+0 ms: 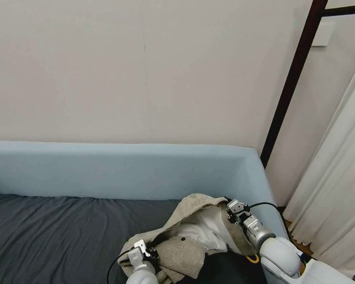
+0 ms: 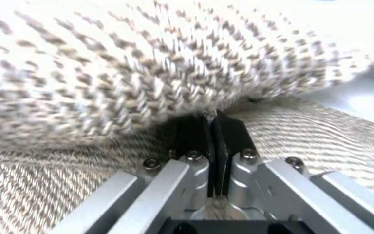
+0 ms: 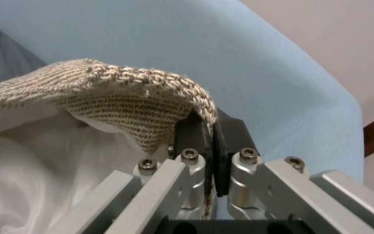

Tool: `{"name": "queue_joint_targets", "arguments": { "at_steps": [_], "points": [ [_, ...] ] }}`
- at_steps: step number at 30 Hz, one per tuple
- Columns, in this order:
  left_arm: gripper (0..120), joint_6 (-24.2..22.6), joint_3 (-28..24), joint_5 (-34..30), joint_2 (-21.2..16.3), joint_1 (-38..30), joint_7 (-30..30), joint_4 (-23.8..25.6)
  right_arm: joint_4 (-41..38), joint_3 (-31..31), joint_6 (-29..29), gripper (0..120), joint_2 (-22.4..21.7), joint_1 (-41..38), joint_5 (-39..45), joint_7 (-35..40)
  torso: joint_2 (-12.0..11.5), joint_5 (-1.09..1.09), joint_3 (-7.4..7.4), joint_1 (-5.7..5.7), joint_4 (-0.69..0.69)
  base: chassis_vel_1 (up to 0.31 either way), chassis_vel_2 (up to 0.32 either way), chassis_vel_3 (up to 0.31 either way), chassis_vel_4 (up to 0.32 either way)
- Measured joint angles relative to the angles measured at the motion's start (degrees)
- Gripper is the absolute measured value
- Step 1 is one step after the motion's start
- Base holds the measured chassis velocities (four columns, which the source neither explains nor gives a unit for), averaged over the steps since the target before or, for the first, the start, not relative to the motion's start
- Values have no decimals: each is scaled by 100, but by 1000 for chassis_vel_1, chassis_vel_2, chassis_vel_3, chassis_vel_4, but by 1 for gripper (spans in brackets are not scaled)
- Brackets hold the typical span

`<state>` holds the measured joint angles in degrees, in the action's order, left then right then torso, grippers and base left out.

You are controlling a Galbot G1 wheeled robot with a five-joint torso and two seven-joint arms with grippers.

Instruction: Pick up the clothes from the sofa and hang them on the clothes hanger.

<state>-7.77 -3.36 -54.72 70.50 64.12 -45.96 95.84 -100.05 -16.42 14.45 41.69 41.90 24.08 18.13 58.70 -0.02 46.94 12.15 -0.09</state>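
A beige knit garment (image 1: 180, 254) with a white lining lay bunched on the dark seat cushion (image 1: 53, 231) at the right end of the light-blue sofa (image 1: 136, 168). The left end effector (image 2: 211, 127) was clamped tight on a near fold. The right end effector (image 3: 211, 127) pinched the knit hem beside the armrest and held it raised.

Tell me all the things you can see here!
sofa: one, light blue back, dark grey seat, across the front.
clothes: one bundle, beige knit with white lining, on the seat's right end.
wall: one, cream, behind the sofa.
pole: one, dark, right of the sofa.
curtain: one, white, far right.
left claw: one, silver and black, shut on the knit's near edge.
right claw: one, silver and black, shut on the knit's far edge.
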Motion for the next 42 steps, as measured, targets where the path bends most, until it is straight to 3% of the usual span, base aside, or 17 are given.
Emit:
{"name": "queue_joint_targets", "arguments": {
  "at_steps": [8, 14, 21, 25, 28, 31, 33, 35, 39, 41, 42],
  "points": [
    [0, 88, -23, 586, -306, 352, 340, 584, 165, -138, 240, 0, 225, -388, 473, 287, 0, 0, 0, 0, 1, 0, 0, 0, 0],
    [0, 380, 209, 1162, -900, 639, 989, 1223, 263, -141, 319, 0, 318, -587, 682, 402, -1, 0, 0, 0, 1, 0, 0, 0, 0],
    [0, 559, 585, 1275, -1462, 796, 1366, 1763, 173, -65, 381, 0, 294, -602, 788, 467, -1, 0, 0, 0, 1, 0, 0, 0, 0],
    [0, 596, 818, 1132, -1801, 880, 1601, 2098, 108, 13, 471, 0, 258, -602, 880, 527, -1, 0, 0, 0, 1, 0, 0, 0, 0],
    [0, 776, 1083, 921, -2435, 979, 2092, 2673, -58, 164, 565, 0, 111, -626, 1094, 610, -1, 1, 0, 0, 1, 0, 0, 0, 0],
    [0, 782, 1238, 669, -2728, 907, 2127, 2899, -263, 294, 683, 0, 21, -615, 1306, 697, -1, 1, 0, 0, 1, 0, 0, 0, 0],
    [0, 783, 1500, 397, -3082, 713, 2188, 2906, -506, 462, 807, 0, -93, -570, 1492, 778, -1, -1, 1, 0, 1, 0, 0, 0, 0],
    [0, 783, 1512, 385, -3099, 703, 2193, 2903, -515, 469, 811, 0, -98, -568, 1500, 780, -1, -1, 0, 0, 1, 0, 0, 0, 0],
    [0, 759, 1984, -328, -3978, -5, 2395, 2672, -1057, 897, 973, 0, -394, -434, 1932, 928, -1, 0, 0, 1, 1, 0, 0, 0, 0],
    [0, 754, 1997, -423, -4085, -166, 2417, 2647, -1140, 966, 1018, 0, -420, -428, 2040, 973, -1, 0, 0, 1, 0, 0, 0, 0, 0],
    [0, 757, 2016, -573, -4314, -462, 2523, 2574, -1299, 1099, 1112, 0, -469, -423, 2299, 1067, -1, 1, 0, 1, 0, 0, 0, 0, 0]
  ]
}}
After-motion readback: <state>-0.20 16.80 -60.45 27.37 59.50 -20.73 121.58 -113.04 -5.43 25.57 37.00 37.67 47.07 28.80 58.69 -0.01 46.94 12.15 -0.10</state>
